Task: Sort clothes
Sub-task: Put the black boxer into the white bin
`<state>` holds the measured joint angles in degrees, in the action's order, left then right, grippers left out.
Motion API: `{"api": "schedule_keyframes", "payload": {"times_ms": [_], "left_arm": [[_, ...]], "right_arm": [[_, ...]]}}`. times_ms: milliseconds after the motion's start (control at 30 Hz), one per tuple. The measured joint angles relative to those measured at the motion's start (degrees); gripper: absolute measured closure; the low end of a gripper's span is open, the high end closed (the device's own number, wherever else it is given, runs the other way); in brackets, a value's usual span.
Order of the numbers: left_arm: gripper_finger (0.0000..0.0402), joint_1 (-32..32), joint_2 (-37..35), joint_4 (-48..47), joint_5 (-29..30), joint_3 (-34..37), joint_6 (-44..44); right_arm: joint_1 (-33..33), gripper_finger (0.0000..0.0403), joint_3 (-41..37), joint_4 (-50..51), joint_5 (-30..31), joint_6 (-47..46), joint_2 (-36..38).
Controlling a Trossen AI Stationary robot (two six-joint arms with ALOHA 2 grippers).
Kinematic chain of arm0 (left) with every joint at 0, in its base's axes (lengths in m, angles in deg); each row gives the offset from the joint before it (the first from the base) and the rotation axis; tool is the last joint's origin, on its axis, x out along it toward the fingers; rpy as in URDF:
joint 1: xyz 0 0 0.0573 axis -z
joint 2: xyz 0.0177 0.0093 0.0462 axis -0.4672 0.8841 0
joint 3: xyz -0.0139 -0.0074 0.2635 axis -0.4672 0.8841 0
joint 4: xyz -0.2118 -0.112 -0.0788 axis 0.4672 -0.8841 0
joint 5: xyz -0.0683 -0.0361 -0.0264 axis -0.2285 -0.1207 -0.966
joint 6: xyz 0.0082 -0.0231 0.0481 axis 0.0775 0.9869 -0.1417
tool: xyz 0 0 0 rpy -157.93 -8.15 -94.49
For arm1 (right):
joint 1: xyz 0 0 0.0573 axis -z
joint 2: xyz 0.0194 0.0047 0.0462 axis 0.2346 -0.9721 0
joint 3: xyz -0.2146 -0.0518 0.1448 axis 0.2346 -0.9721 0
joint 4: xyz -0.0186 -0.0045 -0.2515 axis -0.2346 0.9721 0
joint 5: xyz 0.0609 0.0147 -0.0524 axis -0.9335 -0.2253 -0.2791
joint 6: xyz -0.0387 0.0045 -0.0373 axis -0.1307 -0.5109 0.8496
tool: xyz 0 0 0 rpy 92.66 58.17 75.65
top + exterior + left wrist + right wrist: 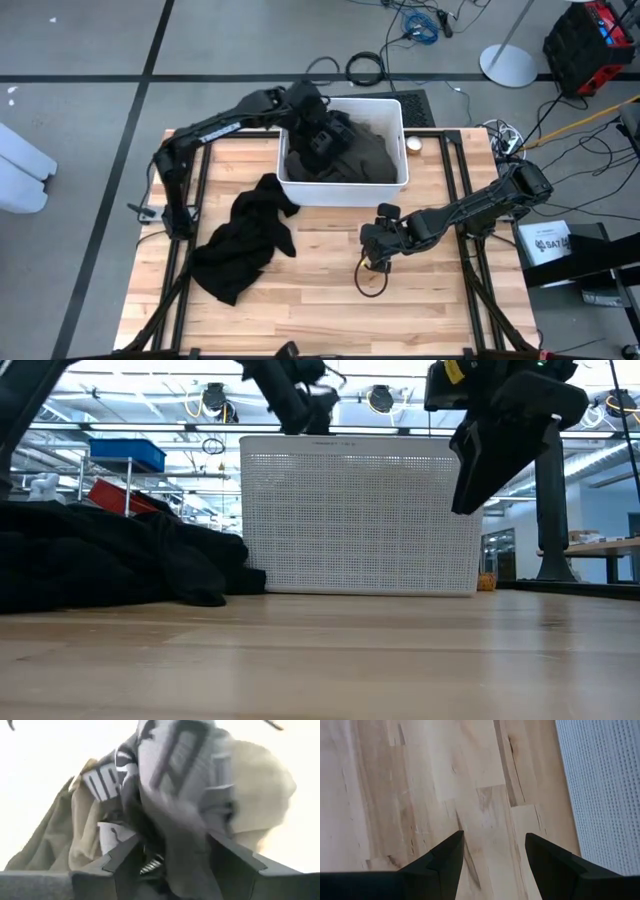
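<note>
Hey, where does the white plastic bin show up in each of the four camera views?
High view: white bin, upper centre of the table, clothes inside.
Low view: the perforated wall fills the centre.
Left wrist view: only garments show clearly; pale surround may be its wall.
Right wrist view: perforated wall at the right edge.
Shared landmark: the wooden tabletop.

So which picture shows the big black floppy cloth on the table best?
The high view: the black crumpled fabric garment lies whole on the wooden table, left of the white plastic bin. The low view shows only its side as a dark heap. Neither wrist view shows it.
</note>
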<state>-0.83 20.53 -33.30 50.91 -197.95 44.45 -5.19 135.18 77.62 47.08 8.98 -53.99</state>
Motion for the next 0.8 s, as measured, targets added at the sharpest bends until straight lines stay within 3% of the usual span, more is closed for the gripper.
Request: {"api": "schedule_keyframes", "payload": {"times_ms": [267, 533, 800], "left_arm": [[0.018, -0.3, -5.7, 4.1, -3.5, -0.2, 4.9], [0.018, -1.1, -9.7, 5.4, -3.7, -0.2, 2.5], [0.0193, 1.1, -7.5, 18.3, -7.8, -0.4, 1.8]], "right_arm": [[0.8, 0.0203, 0.8, -2.7, -0.2, 2.8, 0.0], [0.8, 0.0203, 2.4, -2.8, -0.2, 4.3, 0.0], [1.6, 0.0203, 2.5, -6.6, 0.0, 6.9, 0.0]]}}
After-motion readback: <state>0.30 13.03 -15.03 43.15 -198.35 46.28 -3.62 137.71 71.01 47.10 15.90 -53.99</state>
